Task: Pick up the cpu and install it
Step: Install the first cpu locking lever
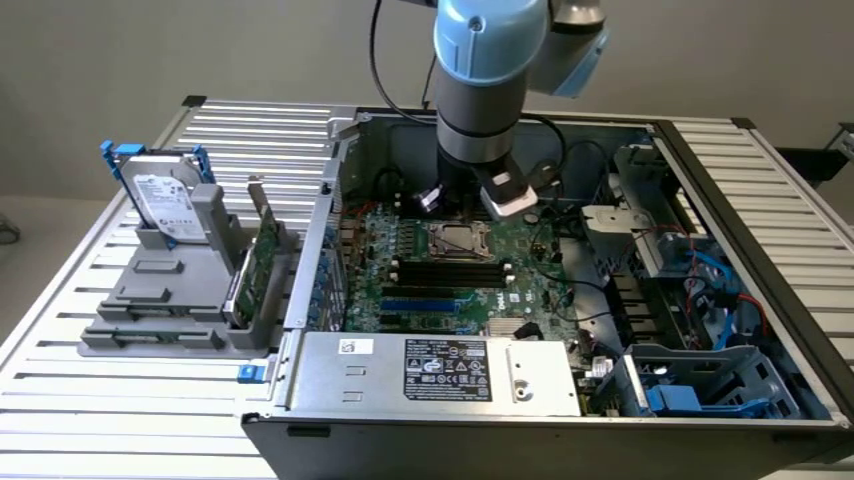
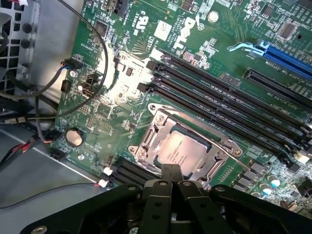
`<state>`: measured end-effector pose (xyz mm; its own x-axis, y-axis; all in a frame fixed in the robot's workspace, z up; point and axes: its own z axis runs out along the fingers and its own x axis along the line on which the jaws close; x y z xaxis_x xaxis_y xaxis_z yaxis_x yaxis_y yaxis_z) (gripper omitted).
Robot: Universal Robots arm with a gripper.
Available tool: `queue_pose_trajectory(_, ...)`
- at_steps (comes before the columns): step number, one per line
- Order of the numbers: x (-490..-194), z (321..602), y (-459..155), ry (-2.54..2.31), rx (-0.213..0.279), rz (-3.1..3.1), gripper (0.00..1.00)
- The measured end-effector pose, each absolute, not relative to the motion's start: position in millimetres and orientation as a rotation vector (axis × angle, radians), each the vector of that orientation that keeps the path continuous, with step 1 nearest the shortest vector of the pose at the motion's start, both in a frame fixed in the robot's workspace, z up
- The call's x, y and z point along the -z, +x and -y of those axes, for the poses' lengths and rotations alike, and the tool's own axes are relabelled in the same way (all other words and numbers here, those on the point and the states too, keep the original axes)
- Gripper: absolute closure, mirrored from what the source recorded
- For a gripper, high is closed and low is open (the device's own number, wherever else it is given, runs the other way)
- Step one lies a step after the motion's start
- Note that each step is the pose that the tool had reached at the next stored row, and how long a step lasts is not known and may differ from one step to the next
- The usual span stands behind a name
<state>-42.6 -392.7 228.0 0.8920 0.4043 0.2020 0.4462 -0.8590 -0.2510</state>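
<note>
The cpu (image 2: 181, 150) is a small silver-grey square chip lying flat inside the metal socket frame (image 2: 146, 141) on the green motherboard (image 2: 122, 87). My gripper (image 2: 171, 169) is shut, its two dark fingers pressed together with nothing between them. Their tips sit just over the near edge of the cpu. In the exterior view the arm (image 1: 487, 100) reaches straight down into the open computer case, just behind the socket with the cpu (image 1: 458, 240).
Black memory slots (image 2: 219, 107) and a blue slot (image 2: 287, 58) run beside the socket. Loose black cables (image 2: 48, 97) cross the board's edge. The power supply (image 1: 441, 370) fills the front left of the case. A hard drive with a blue bracket (image 1: 167, 200) stands in a grey holder outside the case.
</note>
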Motion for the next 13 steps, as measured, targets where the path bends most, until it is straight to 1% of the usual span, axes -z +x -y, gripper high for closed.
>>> queue_pose_trajectory(3, -228, 393, -43, -2.777, 0.196, 0.614, 0.89)
queue_pose_trajectory(5, -238, 396, -44, -2.78, 0.194, 0.602, 0.89)
queue_pose_trajectory(13, -242, 401, -47, -2.783, 0.19, 0.596, 0.89)
